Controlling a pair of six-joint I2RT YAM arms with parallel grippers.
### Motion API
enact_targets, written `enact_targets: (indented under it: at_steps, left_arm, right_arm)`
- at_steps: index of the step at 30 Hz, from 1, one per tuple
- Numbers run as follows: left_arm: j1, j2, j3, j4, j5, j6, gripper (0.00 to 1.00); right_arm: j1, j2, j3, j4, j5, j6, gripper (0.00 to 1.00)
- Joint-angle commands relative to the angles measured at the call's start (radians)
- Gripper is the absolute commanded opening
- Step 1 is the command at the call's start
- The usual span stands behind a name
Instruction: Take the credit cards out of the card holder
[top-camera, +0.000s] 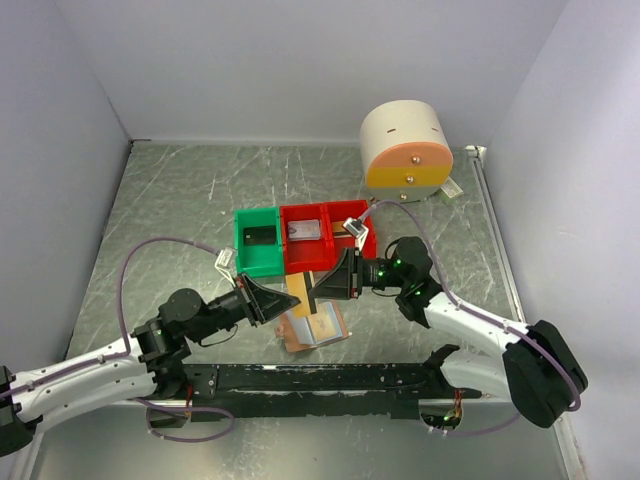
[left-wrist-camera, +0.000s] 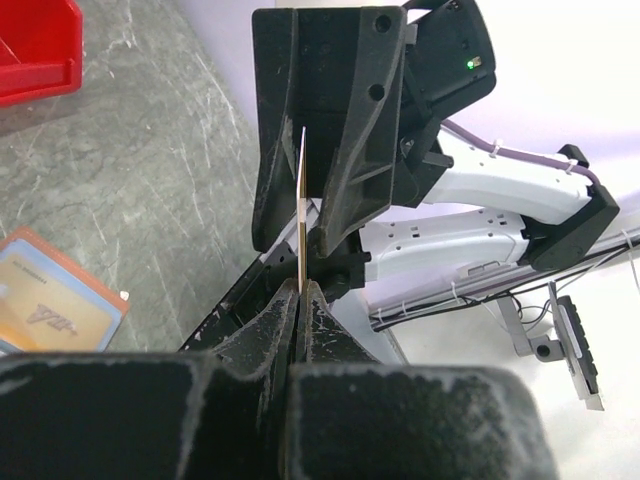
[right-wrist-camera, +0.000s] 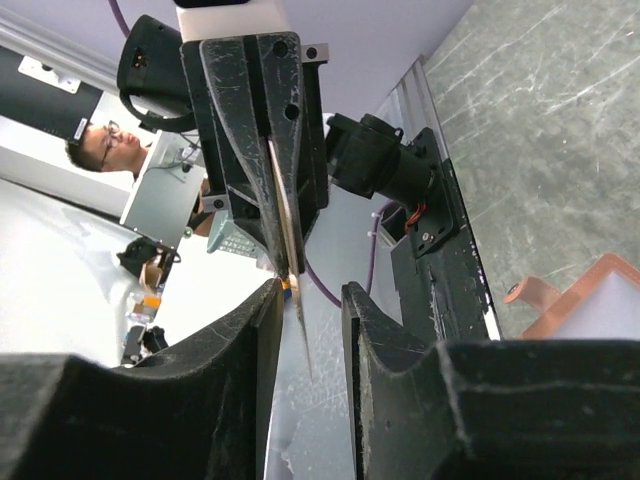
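The card holder (top-camera: 318, 328) lay open on the near table (top-camera: 180, 200); above it the left gripper (left-wrist-camera: 300, 300) pinched a card (left-wrist-camera: 302, 210) edge-on; the right gripper (right-wrist-camera: 305, 300), jaws part-spread, straddled its free end, needing a square, firm close before any release; the red bin (top-camera: 310, 258) stood beyond.

The left gripper (top-camera: 290, 298) is clamped tight, tip-to-tip with the right gripper (top-camera: 313, 293), its jaws slightly apart.

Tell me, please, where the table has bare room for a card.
Bare table lies between the left wall and the green bin, and behind the bins, left of the cylinder. It is crowded in front of the red bins, where the left end effector and right end effector meet at a credit card by the card holder.
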Motion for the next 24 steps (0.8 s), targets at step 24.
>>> enact_targets:
  at_steps: [24]
  left_arm:
    - [-0.002,-0.013,-0.021,0.035,0.010,-0.014,0.07]
  right_arm:
    - [0.028,0.020,0.011,0.140,-0.043,0.065,0.00]
